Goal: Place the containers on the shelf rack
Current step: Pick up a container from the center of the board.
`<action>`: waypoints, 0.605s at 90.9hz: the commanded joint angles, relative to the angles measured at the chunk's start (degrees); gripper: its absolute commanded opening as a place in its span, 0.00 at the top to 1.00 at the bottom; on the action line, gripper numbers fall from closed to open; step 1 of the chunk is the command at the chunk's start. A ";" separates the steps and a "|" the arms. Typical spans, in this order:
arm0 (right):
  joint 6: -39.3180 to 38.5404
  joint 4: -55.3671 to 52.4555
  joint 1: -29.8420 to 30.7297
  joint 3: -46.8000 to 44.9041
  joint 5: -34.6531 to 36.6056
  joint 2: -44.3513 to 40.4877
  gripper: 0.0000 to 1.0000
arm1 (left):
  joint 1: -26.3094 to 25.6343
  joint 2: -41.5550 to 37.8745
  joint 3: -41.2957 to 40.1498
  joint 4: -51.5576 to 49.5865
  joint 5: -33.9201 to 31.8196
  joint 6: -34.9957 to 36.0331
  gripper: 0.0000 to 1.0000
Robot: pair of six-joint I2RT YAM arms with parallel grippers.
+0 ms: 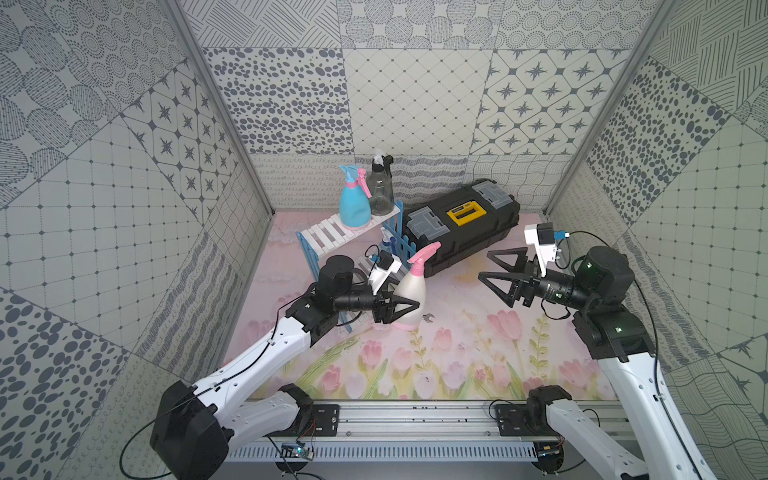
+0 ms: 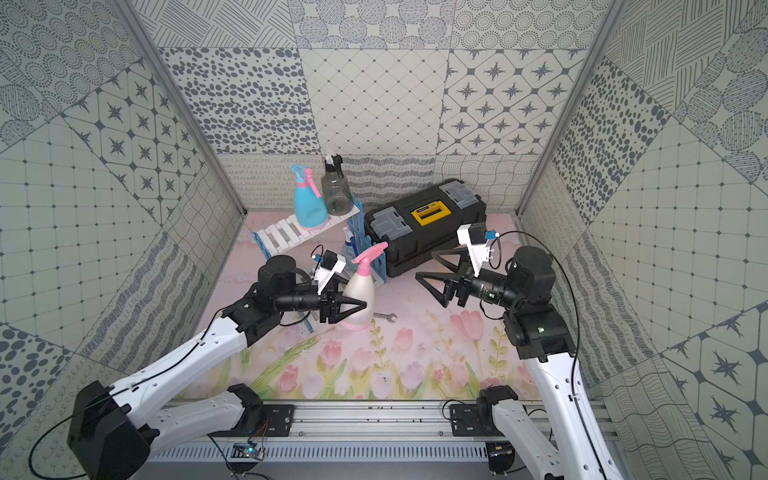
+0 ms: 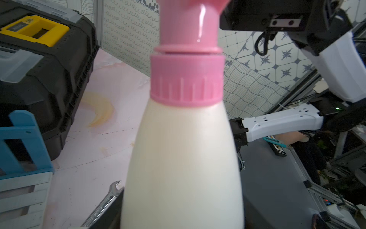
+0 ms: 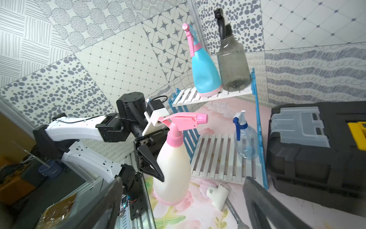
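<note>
A cream bottle with a pink trigger top (image 1: 409,297) (image 4: 174,168) is held up off the mat just in front of the shelf rack (image 1: 328,232) (image 4: 213,156). My left gripper (image 1: 405,304) is shut on its body, one finger (image 4: 152,168) pressed on its side; the bottle (image 3: 184,158) fills the left wrist view. On the rack's top shelf stand a light blue bottle (image 1: 354,205) and a smoky grey bottle (image 1: 381,189). A clear bottle with a blue trigger (image 4: 246,142) stands on the lower shelf. My right gripper (image 1: 484,264) hangs open and empty to the right.
A black toolbox with a yellow latch (image 1: 465,224) lies right of the rack, against its blue side panel. A small wrench (image 1: 429,318) and a white pipe fitting (image 4: 217,196) lie on the mat below the cream bottle's base. Patterned walls close in the sides and back.
</note>
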 commanded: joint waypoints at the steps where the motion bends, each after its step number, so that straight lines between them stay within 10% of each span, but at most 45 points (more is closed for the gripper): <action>1: -0.44 5.08 1.30 1.99 -7.10 3.89 0.03 | 0.98 2.59 1.91 6.93 21.19 -8.63 0.54; 55: -0.80 10.24 10.55 10.20 -10.62 18.51 0.26 | 0.14 3.26 1.71 12.18 25.25 -13.82 0.55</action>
